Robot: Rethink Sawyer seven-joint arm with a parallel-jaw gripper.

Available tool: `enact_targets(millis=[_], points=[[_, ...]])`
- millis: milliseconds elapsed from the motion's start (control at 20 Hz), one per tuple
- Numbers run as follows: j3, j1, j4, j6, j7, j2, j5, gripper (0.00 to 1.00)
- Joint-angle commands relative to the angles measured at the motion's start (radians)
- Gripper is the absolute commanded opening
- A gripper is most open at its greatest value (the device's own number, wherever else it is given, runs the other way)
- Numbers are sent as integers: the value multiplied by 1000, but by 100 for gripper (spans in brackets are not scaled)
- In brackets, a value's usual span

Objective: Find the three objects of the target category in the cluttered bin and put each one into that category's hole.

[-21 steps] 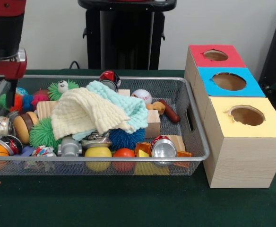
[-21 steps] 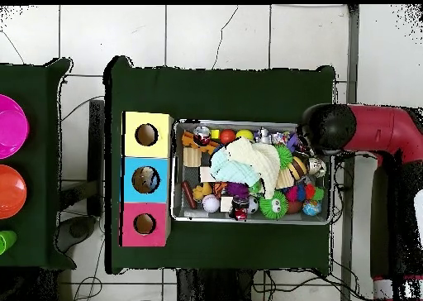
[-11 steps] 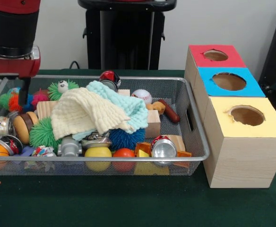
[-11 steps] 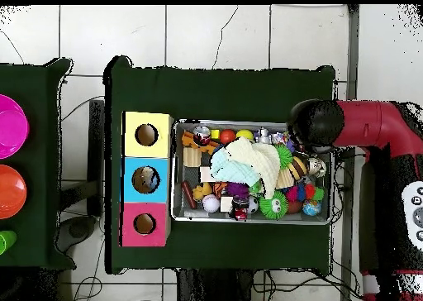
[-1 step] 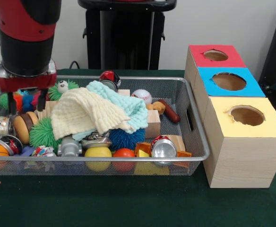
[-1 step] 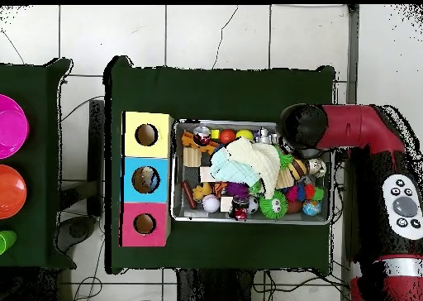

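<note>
The claw (image 5: 26,100) hangs over the left end of the wire bin (image 5: 194,124), its 2 dark fingers (image 5: 41,100) spread apart with nothing between them. Their tips hang in the air above the toys, well above the bin's front left part and nearer the camera than the green spiky ball with an eye (image 5: 62,87). A cream cloth (image 5: 86,113) and a mint cloth (image 5: 124,105) cover the bin's middle. Beside the bin on the green tabletop (image 5: 128,203) stand 3 boxes with holes: red (image 5: 215,55), blue (image 5: 228,81), yellow (image 5: 246,115).
</note>
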Motion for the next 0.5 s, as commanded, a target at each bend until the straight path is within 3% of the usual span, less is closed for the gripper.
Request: enact_targets(millis=[50,500], points=[[-62,38,29,148,-173,65,-82,100],[-129,78,-15,206,-191,102,-166,100]])
